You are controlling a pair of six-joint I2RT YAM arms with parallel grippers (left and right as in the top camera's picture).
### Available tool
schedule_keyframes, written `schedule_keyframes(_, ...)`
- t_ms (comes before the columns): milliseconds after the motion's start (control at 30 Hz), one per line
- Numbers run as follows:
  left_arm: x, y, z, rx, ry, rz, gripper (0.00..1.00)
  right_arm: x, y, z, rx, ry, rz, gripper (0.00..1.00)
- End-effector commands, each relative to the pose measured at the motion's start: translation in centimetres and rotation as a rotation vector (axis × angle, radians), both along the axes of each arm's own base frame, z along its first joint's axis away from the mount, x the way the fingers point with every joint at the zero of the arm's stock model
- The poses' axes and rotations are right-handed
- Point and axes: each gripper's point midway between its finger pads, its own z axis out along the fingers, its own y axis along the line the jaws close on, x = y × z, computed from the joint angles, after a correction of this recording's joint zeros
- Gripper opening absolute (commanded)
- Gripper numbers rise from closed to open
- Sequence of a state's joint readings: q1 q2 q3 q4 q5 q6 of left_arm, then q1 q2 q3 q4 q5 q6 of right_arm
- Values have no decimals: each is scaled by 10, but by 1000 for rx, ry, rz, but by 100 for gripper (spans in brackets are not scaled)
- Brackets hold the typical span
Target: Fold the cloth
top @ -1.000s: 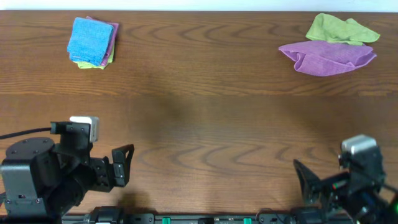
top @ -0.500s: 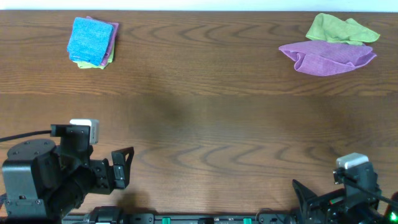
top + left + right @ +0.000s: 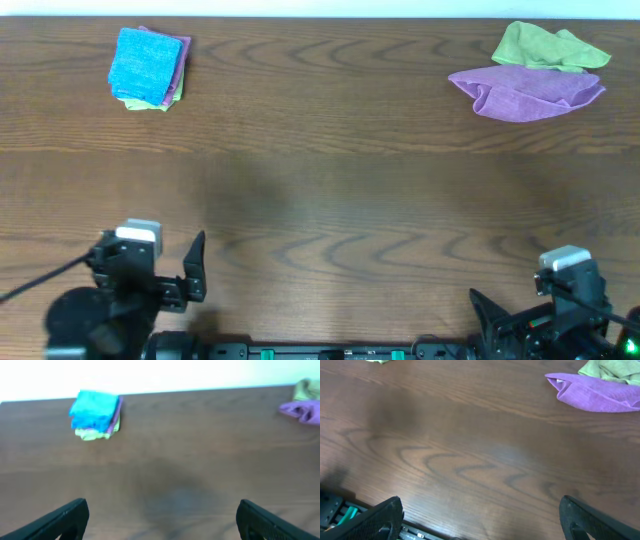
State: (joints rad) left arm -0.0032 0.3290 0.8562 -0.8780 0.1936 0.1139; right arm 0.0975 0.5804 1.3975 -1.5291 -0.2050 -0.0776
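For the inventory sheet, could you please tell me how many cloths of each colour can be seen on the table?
Blue cloth: 1
Purple cloths: 2, one under the blue one, one crumpled at the far right
Lime-green cloths: 2, one at the bottom of that pile, one crumpled behind the purple one
Total: 5

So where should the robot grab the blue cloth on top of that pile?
Probably its near edge, pinched from above by the left hand, which is open and on that side. The blue cloth lies flat atop a purple cloth and a green cloth, so a shallow pinch at the edge takes only the top one.
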Motion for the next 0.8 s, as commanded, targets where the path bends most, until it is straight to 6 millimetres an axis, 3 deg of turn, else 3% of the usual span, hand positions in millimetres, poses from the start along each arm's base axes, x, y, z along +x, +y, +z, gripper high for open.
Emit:
schedule_keyframes(0,5,7,-31,38,-12,28,95,0,0,-1,-7,1,8,99)
schedule_keyframes(333,24,15,-103,-49,-67,111,96,0,0,-1,-7,1,8,99)
schedule_keyframes(767,35,22,-159,-47,18,161,95,0,0,-1,-7,1,8,99)
